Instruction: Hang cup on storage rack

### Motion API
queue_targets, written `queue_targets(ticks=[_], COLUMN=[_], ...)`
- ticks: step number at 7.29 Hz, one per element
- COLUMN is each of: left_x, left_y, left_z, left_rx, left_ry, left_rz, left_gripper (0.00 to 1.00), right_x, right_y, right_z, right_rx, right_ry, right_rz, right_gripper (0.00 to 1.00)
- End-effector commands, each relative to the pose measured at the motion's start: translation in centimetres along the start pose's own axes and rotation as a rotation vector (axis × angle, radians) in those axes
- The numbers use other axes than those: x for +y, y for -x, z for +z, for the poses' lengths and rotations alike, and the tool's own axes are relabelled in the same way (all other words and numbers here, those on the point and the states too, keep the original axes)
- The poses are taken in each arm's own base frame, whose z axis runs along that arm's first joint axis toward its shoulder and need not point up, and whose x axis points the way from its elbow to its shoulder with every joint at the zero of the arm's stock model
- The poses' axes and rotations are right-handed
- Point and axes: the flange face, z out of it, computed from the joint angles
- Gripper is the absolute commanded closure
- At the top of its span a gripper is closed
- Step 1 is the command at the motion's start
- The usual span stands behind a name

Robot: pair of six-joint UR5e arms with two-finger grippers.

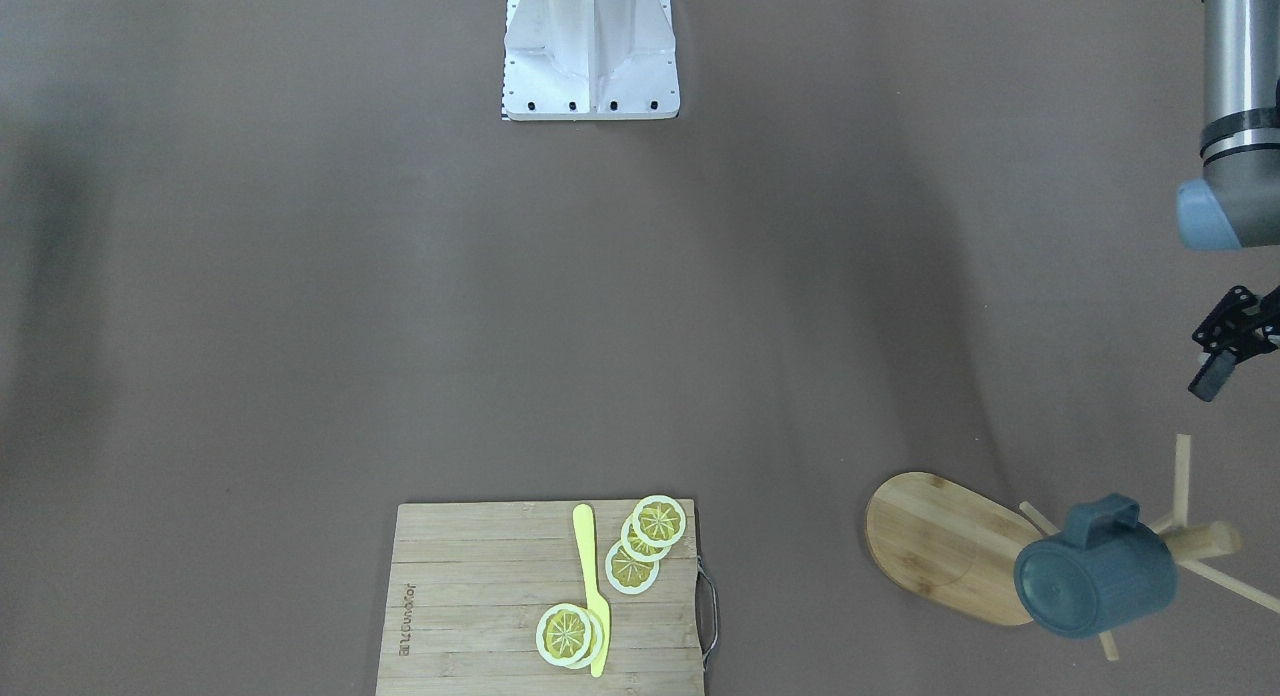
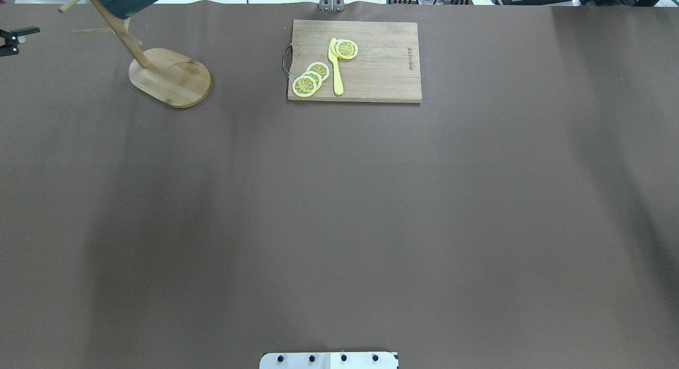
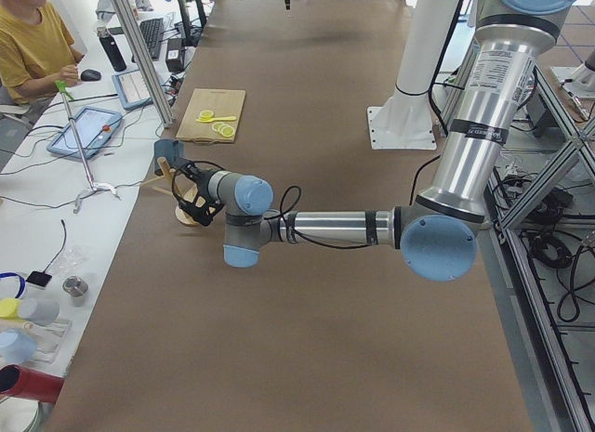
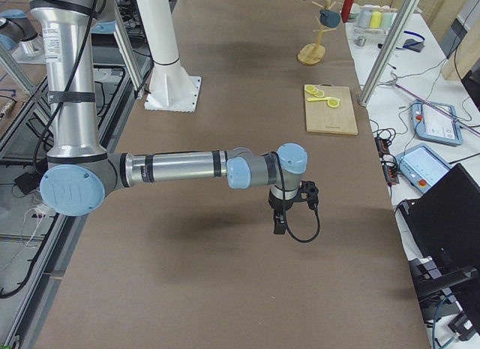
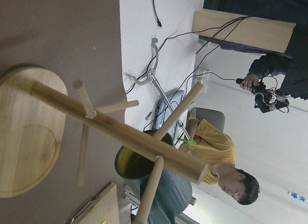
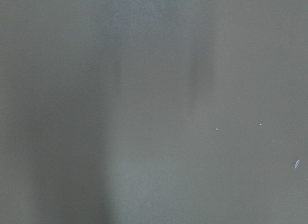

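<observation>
A: Where's the cup (image 1: 1095, 571) rn?
B: Hanging on the rack (image 1: 945, 546), off a peg (image 5: 178, 114) near the top of the post (image 5: 120, 132). It's close ahead of the left claw (image 1: 1225, 351), on the far side of the post from it, not touching.
A: Claw state?
B: Left claw looks spread w/ nothing in it, tho it's half cut off at the frame edge. Right claw (image 4: 279, 227) is well apart from all that, over bare table (image 6: 154, 108). It's spread too.
A: So job's basically done?
B: Imo yes. Only backing clear is to do.
A: What could go wrong?
B: Pegs stick out twd the left claw. If it swings sideways instead of backing straight out, a finger could clip one & jolt the rack. Cup's weight sits all on one side, so a knock might tip the whole thing. Also can't see how deep the peg sits inside the cup. If shallow, a shake could slide it off.
</observation>
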Motion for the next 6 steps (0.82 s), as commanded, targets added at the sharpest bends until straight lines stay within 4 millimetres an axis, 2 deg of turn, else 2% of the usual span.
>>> queue_targets(ticks=[1, 4, 6], left_x=[-2.4, -7.3, -9.5], left_y=[2.4, 3.4, 4.8], left_z=[-2.5, -7.0, -9.1], left_rx=[-0.062, -0.177, -0.263], left_ry=[-0.056, -0.216, -0.389], left_rz=[0.299, 0.758, 1.100], left_gripper=[0.02, 0.02, 0.02], right_x=[0.1, 0.2, 0.3], right_y=[-0.1, -0.1, -0.1], right_z=[0.1, 0.1, 0.1], right_rx=[0.001, 0.002, 0.002], right_ry=[0.001, 0.003, 0.003], right_rz=[0.000, 0.002, -0.001], right_gripper=[0.00, 0.00, 0.00])
